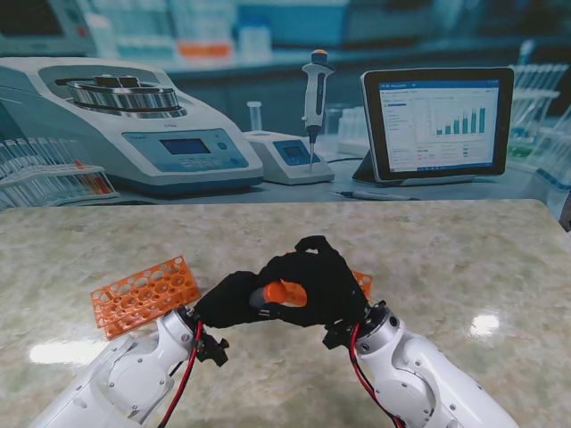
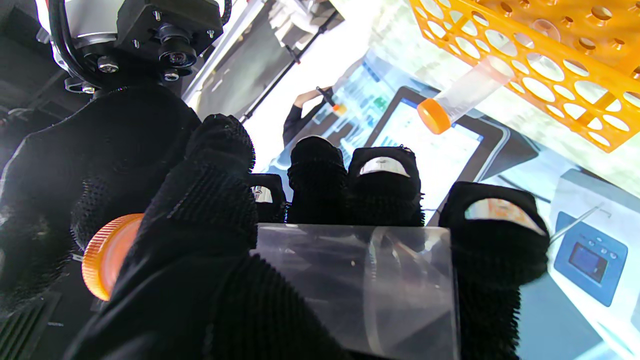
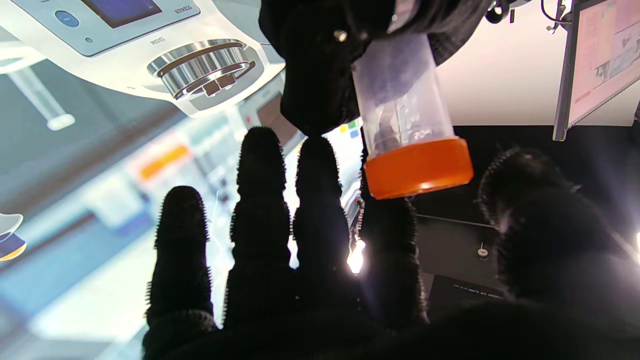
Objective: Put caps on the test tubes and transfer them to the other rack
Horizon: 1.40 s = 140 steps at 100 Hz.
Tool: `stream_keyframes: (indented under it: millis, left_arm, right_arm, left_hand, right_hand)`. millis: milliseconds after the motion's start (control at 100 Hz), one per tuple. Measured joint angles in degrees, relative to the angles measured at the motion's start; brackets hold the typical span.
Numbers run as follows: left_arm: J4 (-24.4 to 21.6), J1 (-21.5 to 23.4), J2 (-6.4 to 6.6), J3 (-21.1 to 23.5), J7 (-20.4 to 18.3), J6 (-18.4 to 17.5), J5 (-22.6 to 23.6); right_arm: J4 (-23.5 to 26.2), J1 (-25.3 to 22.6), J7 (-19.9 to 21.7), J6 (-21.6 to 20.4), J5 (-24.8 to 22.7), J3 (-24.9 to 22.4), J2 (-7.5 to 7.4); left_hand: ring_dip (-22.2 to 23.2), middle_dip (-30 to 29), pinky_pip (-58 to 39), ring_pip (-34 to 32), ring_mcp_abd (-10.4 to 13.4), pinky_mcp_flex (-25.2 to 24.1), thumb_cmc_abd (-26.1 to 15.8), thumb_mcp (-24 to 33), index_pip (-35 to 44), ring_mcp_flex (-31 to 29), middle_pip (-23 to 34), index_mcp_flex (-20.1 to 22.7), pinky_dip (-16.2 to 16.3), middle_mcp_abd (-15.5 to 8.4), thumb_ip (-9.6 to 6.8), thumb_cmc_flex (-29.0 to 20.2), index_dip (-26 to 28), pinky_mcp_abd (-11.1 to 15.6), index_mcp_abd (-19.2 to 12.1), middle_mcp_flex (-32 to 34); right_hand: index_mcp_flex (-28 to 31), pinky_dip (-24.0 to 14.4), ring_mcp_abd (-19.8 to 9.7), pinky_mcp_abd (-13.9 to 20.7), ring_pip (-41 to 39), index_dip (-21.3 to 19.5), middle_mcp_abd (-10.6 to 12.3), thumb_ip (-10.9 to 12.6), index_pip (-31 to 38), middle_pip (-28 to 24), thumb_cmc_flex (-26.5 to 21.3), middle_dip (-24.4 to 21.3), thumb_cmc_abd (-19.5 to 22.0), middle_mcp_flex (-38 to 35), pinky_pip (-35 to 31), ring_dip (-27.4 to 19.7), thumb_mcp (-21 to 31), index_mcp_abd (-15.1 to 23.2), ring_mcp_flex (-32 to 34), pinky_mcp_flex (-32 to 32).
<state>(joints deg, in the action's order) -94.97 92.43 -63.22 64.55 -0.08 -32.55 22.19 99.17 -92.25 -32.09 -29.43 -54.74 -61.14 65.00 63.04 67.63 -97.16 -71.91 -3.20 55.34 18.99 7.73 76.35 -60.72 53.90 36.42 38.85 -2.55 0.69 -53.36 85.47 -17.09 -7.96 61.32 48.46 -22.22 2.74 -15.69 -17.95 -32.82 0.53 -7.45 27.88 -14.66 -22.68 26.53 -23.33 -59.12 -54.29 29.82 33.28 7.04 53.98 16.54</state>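
My left hand (image 1: pixel 230 301) is shut on a clear test tube (image 2: pixel 360 285) held roughly upright above the table, its fingers (image 2: pixel 382 192) wrapped round the barrel. The tube's orange cap (image 1: pixel 284 292) sits on its end and faces my right hand (image 1: pixel 323 272). That hand arches over the cap (image 3: pixel 417 167) with fingers (image 3: pixel 260 200) spread and thumb apart, not clamped on it. An empty orange rack (image 1: pixel 143 294) lies to the left. A second orange rack (image 1: pixel 362 283) is mostly hidden behind the right hand; it (image 2: pixel 550 60) holds one capped tube (image 2: pixel 462 95).
The marble table (image 1: pixel 464 267) ends at a printed lab backdrop showing a centrifuge (image 1: pixel 134 125), a pipette (image 1: pixel 314 98) and a tablet (image 1: pixel 437 120). Both forearms rise from the near edge.
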Motion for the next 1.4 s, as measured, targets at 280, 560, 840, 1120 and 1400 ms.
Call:
stream_keyframes:
  millis: [280,560,840,1120,1400]
  left_arm:
    - [-0.07,-0.01,-0.01,0.04,-0.04,0.02,-0.04]
    - [-0.07,-0.05,-0.01,0.02,-0.11,0.06,-0.09]
    - [-0.12,-0.02,-0.01,0.07,-0.14,0.11,-0.1]
    - [-0.23,-0.02,-0.01,0.03,-0.22,0.16,-0.1]
    - [-0.28,-0.03,-0.01,0.02,-0.26,0.17,-0.09]
  right_arm:
    - [0.49,-0.74,-1.15,-0.33,-0.51,-0.64,0.01]
    - [1.26,-1.55,-3.47,-0.06,-2.24,-1.39,0.0]
    - [1.66,-2.28,-6.75,1.6,-6.6,-1.84,-0.5]
    - [1.58,-2.38,-8.24,2.28,-7.89,-1.78,-0.99]
    - [1.49,-2.05,-8.2,2.91,-8.0,-1.51,-1.1]
  left_hand:
    - [0.0,0.0,0.0,0.0,0.0,0.0,0.0,0.0,0.0,0.0,0.0,-0.01,0.0,-0.01,0.0,0.0,0.0,0.01,-0.01,0.0]
    - [0.0,0.0,0.0,0.02,0.0,0.0,0.0,0.0,0.0,0.0,0.0,-0.01,0.0,-0.01,0.0,0.0,0.0,0.02,-0.02,0.0]
    - [0.0,0.0,0.0,0.03,0.0,0.0,0.0,0.0,0.0,0.0,0.0,-0.01,0.0,-0.01,0.0,0.0,0.0,0.03,-0.02,-0.01]
    - [0.0,0.0,0.0,0.04,0.0,0.0,0.0,0.0,0.0,0.0,0.0,-0.01,0.0,-0.01,0.0,0.0,0.0,0.03,-0.02,-0.01]
    - [0.0,0.0,0.0,0.06,0.0,0.0,0.0,0.0,0.0,0.0,0.0,-0.01,0.0,-0.01,0.0,0.0,0.0,0.04,-0.02,-0.01]
  right_hand:
    - [-2.25,0.0,0.03,0.0,-0.4,-0.07,-0.02,0.45,-0.79,0.06,1.98,-0.48,0.08,1.21,0.01,0.01,0.13,0.04,-0.83,-0.26]
    - [-3.42,0.0,0.03,0.0,-0.34,0.25,-0.29,0.46,-1.51,0.62,1.98,-0.61,0.02,2.55,0.02,-0.01,0.1,0.04,-1.75,-0.7]
    - [-3.42,-0.03,0.03,0.0,-0.34,0.09,-0.3,0.46,-1.97,-0.26,3.58,-0.4,-9.29,2.56,0.02,-0.01,6.26,0.04,-1.75,-0.73]
    - [-3.39,-0.06,0.03,0.0,-0.34,-3.31,-0.3,0.46,0.75,-2.89,0.45,2.98,-15.42,2.38,0.02,0.78,9.1,0.04,-1.72,-0.61]
    - [-3.14,-0.19,-0.88,0.0,-0.57,-6.64,0.08,0.46,2.73,-4.78,-2.65,5.26,-15.47,-0.45,0.02,1.04,9.9,1.28,-0.14,0.28]
